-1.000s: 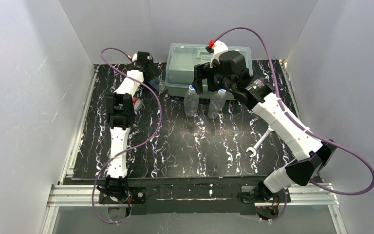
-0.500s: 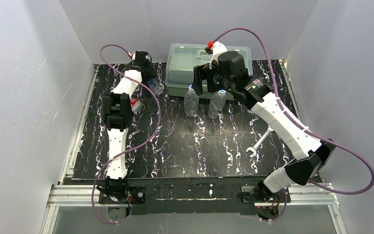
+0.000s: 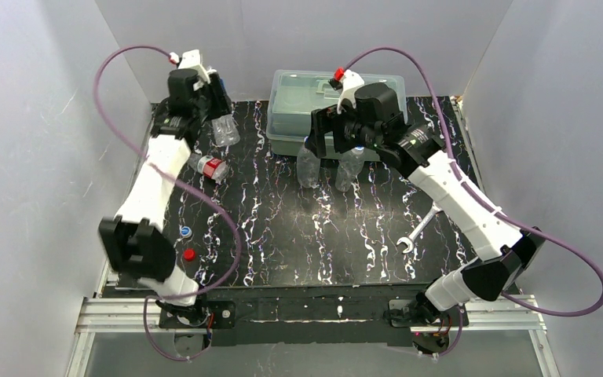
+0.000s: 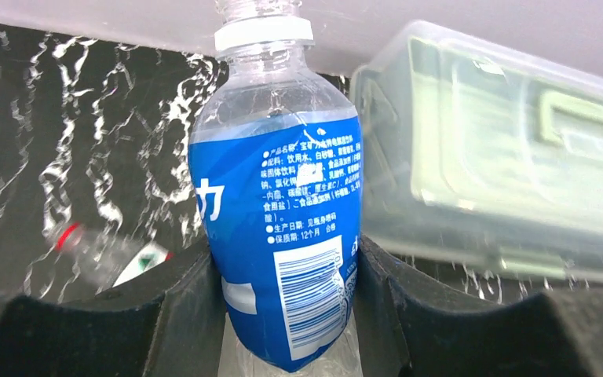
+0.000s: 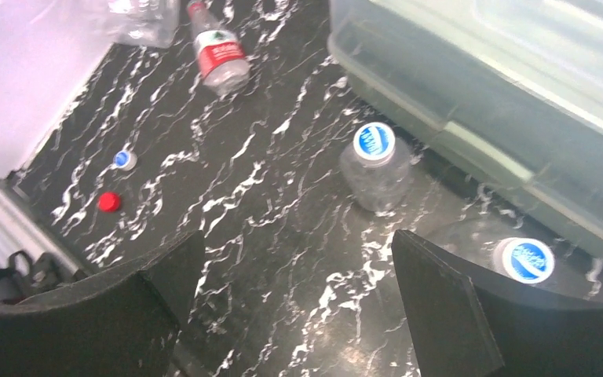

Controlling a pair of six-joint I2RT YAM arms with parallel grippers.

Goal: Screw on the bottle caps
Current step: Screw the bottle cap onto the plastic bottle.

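From above, shows a black, white-veined surface [image 3: 322, 236] with a translucent lidded box [image 3: 290, 106] at the far edge, contents unreadable. Finds the left end effector [image 3: 220, 119] clamped on the blue-label bottle [image 3: 226, 132] near the far left corner, the red-label bottle [image 3: 208, 166] lying on its side close by. Places a red cap [image 3: 189, 254] and a blue cap [image 3: 184, 232] loose at the near left. Sets the right end effector [image 3: 336, 140] over two clear upright bottles [image 3: 308, 166] before the box, a silver wrench [image 3: 418, 230] off to the right.

On the left wrist, frames clear plastic, a glossy blue label with barcode, a white collar ring and bare neck threads, squeezed between black fingers [image 4: 180, 306].

On the right wrist, shows jaws spread wide on nothing, and round blue-printed white caps [image 5: 374, 142] seated on both upright bottles.
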